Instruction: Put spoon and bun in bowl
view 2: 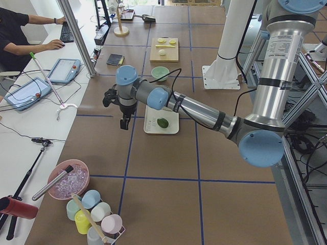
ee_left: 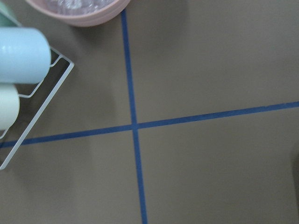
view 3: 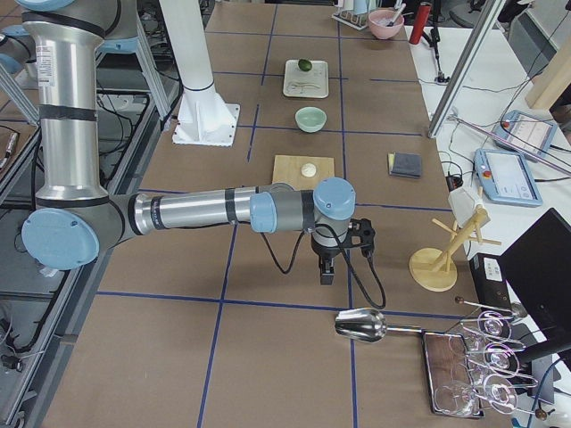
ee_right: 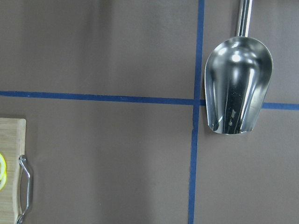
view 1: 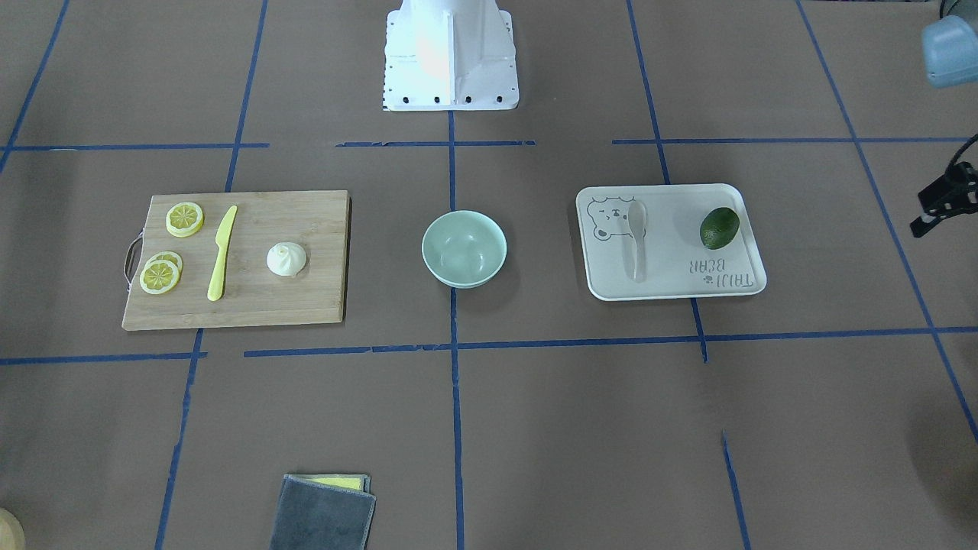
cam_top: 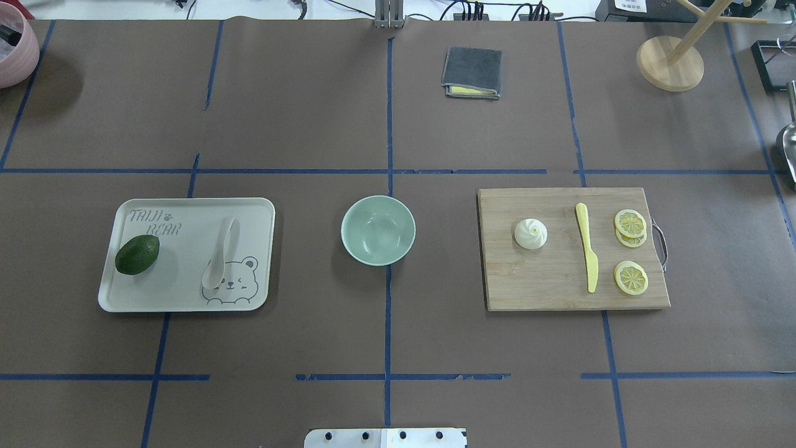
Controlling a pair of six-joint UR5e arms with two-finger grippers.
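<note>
The mint-green bowl (cam_top: pixel 377 229) stands empty at the table's middle. The pale spoon (cam_top: pixel 221 261) lies on the white bear-print tray (cam_top: pixel 186 211), to the bowl's left in the overhead view. The cream bun (cam_top: pixel 530 234) sits on the wooden cutting board (cam_top: pixel 547 286), to the bowl's right. My left gripper (view 2: pixel 122 121) hangs above the table beyond the tray, far from the spoon. My right gripper (view 3: pixel 326 272) hangs above the table beyond the board, far from the bun. I cannot tell whether either gripper is open or shut. Neither wrist view shows fingers.
A dark green avocado (cam_top: pixel 137 254) lies on the tray. A yellow knife (cam_top: pixel 587 255) and lemon slices (cam_top: pixel 630 277) lie on the board. A grey cloth (cam_top: pixel 471 72) lies at the far side. A metal scoop (ee_right: pixel 238 88), a wooden stand (cam_top: pixel 670 62) and a pink bowl (cam_top: pixel 15 53) stand at the table's ends.
</note>
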